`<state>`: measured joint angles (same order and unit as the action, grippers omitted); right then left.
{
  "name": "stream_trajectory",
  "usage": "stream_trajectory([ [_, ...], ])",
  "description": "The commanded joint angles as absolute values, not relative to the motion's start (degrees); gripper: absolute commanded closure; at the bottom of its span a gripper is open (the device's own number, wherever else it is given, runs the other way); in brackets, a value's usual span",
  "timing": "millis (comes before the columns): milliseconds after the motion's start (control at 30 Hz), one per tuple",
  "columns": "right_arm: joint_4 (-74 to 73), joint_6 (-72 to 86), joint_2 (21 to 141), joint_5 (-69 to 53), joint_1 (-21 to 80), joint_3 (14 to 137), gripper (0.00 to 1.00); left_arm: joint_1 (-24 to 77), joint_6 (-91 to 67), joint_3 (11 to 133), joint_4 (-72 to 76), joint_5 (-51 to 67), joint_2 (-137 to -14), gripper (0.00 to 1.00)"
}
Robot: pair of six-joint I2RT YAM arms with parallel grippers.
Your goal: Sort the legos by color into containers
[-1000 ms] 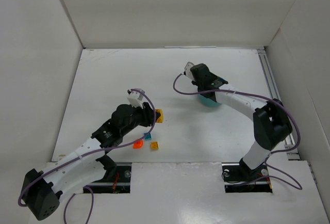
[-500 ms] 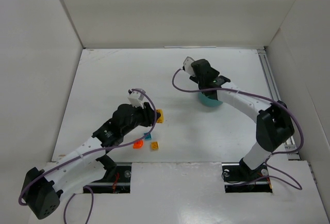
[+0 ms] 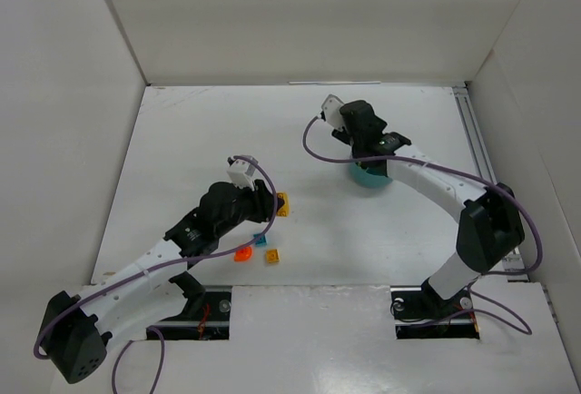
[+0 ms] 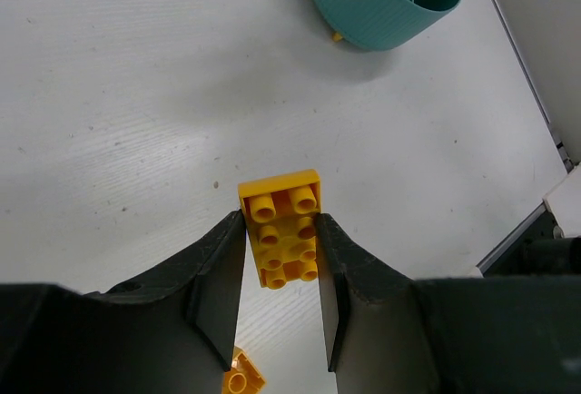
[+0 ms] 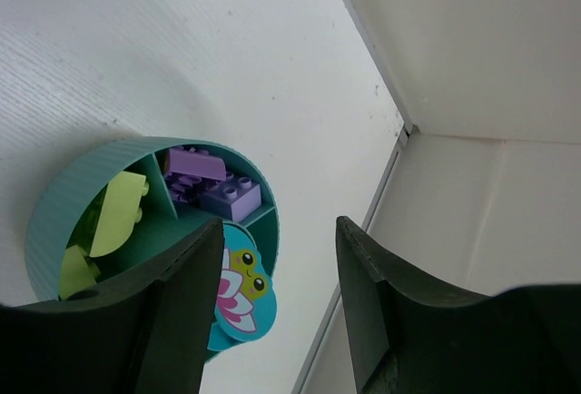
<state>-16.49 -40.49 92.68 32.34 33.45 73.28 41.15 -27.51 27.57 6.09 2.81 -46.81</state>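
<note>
My left gripper (image 4: pixel 280 244) is shut on a yellow brick (image 4: pixel 282 231), studs facing the camera, held well above the table; it also shows in the top view (image 3: pixel 270 203). The teal cup (image 4: pixel 377 8) stands far ahead of it. My right gripper (image 5: pixel 280 223) is open and empty above the cup (image 5: pixel 64 203), which holds purple bricks (image 5: pixel 218 190) and pale green bricks (image 5: pixel 113 212) in separate compartments. An oval blue piece with a frog picture (image 5: pixel 241 290) leans at the cup's rim beside the left finger. In the top view the right gripper (image 3: pixel 366 151) hovers over the cup (image 3: pixel 368 176).
An orange round piece (image 3: pixel 242 253), a small teal brick (image 3: pixel 259 241) and a yellow brick (image 3: pixel 271 256) lie near the left arm. White walls enclose the table; a rail (image 3: pixel 481 158) runs along its right edge.
The right gripper has risen slightly over the cup. The left gripper stays almost still with the yellow brick.
</note>
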Motion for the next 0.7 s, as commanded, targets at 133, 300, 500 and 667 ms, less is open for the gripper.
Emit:
stream_trajectory([
  [133,-20.6,-31.8,80.5,35.2,33.1,67.6,0.4,41.0,-27.7,30.3,9.4,3.4,-46.5,0.82],
  [300,-20.4,-30.1,71.0,21.0,28.4,58.0,0.39,41.0,-27.2,29.8,9.4,4.0,-46.0,0.82],
  [500,-17.5,-30.1,68.6,14.9,25.1,53.4,0.39,40.5,-27.2,29.8,9.4,4.5,-46.0,0.82],
  [667,-14.3,-30.7,70.8,11.9,23.0,54.1,0.39,40.5,-27.2,29.8,9.4,4.5,-46.0,0.82],
])
